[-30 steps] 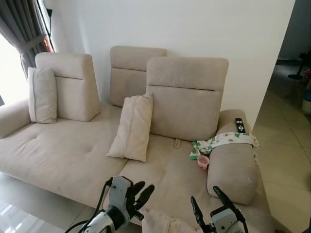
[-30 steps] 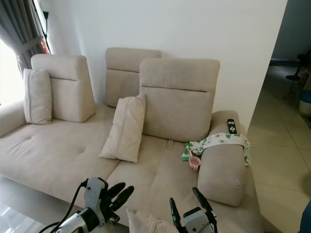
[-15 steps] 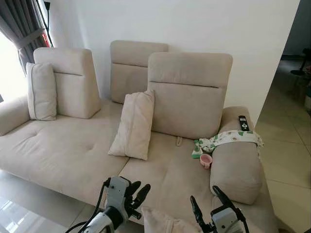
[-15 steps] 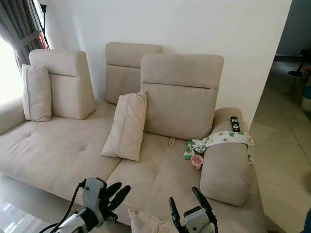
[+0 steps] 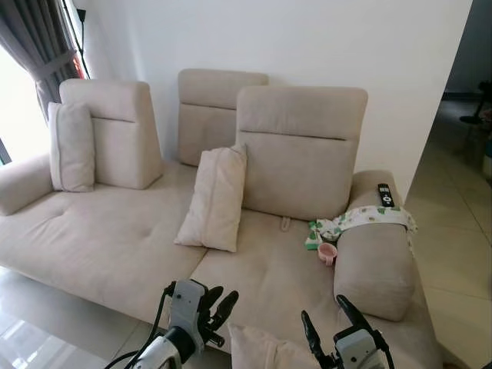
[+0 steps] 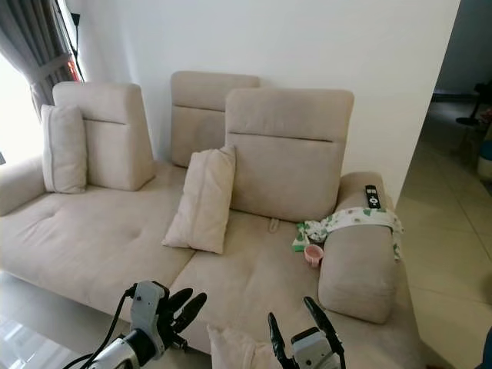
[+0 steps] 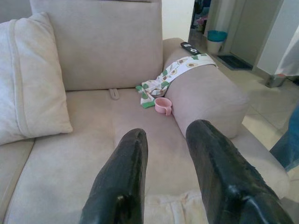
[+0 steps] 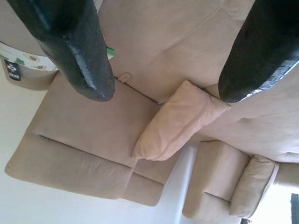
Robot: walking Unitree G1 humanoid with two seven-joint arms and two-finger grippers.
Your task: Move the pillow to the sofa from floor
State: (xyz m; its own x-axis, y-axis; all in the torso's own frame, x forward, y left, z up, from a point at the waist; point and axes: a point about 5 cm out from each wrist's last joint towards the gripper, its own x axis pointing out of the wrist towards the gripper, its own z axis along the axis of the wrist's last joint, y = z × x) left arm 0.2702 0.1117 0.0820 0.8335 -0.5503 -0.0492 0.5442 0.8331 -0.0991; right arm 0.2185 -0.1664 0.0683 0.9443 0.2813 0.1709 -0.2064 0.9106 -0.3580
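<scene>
A beige pillow (image 5: 265,352), its fabric matching the sofa (image 5: 115,246), sits at the near edge of the scene between the two grippers, against the sofa's front edge; just its upper corner shows, so its long axis cannot be told. The left gripper (image 5: 217,307) hovers just left of it, fingers slightly parted and empty. The right gripper (image 5: 330,327) hovers just right of it, fingers spread wide. Farther back, a second cushion (image 5: 215,198) leans upright against the backrest, and a pink cup (image 5: 327,252), patterned cloth (image 5: 361,219) and remote (image 5: 386,194) lie at the right armrest (image 5: 373,269).
</scene>
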